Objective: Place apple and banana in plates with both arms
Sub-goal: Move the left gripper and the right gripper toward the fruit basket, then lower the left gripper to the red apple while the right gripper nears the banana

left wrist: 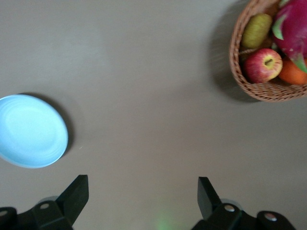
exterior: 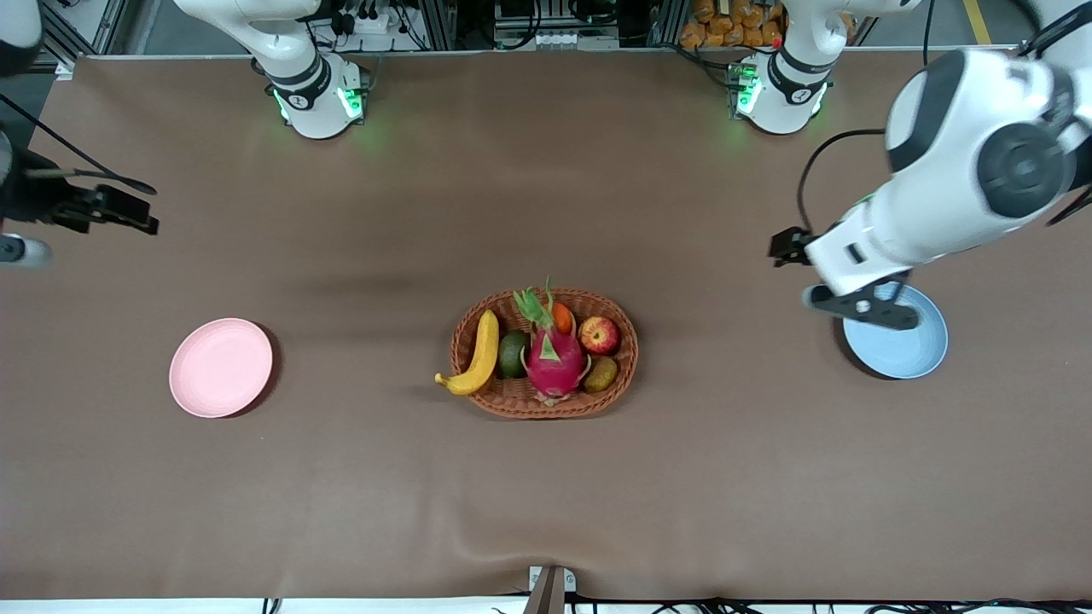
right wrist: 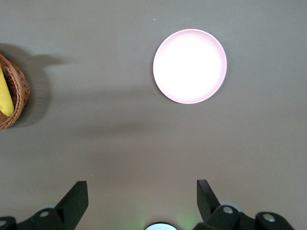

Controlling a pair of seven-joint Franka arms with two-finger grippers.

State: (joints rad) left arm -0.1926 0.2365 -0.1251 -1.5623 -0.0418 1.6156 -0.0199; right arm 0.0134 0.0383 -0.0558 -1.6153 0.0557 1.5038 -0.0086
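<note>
Left gripper (left wrist: 139, 199): fingers spread wide, empty, over bare table beside the blue plate (exterior: 906, 341).
Right gripper (right wrist: 139, 199): spread wide, empty, above bare table, pink plate (exterior: 220, 367) well apart.
Apple (exterior: 600, 335), banana (exterior: 478, 358): in the wicker basket (exterior: 512, 399) between the plates.

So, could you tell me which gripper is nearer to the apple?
Left. The left gripper is up over bare table beside the blue plate, toward the apple's end of the basket; the right gripper is much farther.

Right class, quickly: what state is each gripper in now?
Left gripper: open, holding nothing, over bare table beside the blue plate.
Right gripper: open, holding nothing.
</note>
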